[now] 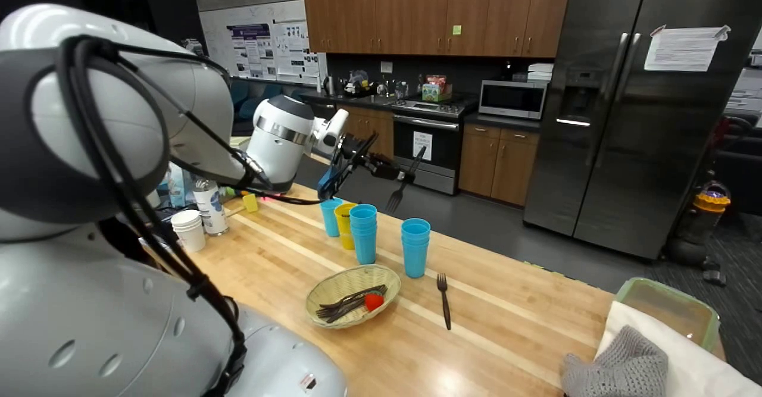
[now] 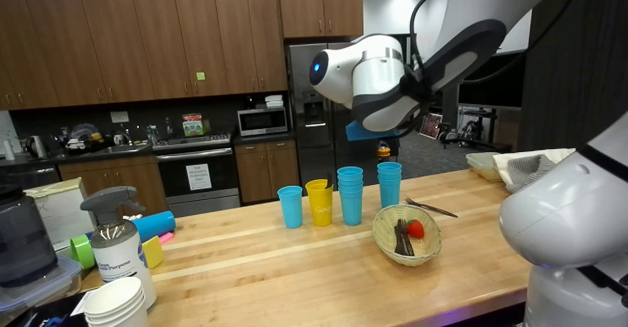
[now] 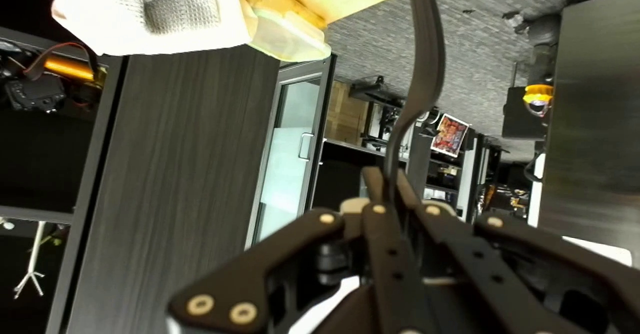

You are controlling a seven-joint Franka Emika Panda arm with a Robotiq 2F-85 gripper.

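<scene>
Angular black claw [image 3: 389, 176] tight on a smooth, curved fork [image 3: 429, 68]

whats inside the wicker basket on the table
The basket holds several dark utensils, apparently forks, and a red strawberry-like object. The part of its bottom beneath them is covered, so anything there cannot be seen.

The white arm [image 1: 208, 99] has grey bands [image 2: 485, 35], black cables [image 1: 191, 275], dark fingers [image 3: 372, 186] and brass-coloured screws [image 3: 243, 313].

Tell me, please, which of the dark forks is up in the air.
The fork pinched in the closed gripper; a second fork lies on the table, more forks in the basket.
</scene>
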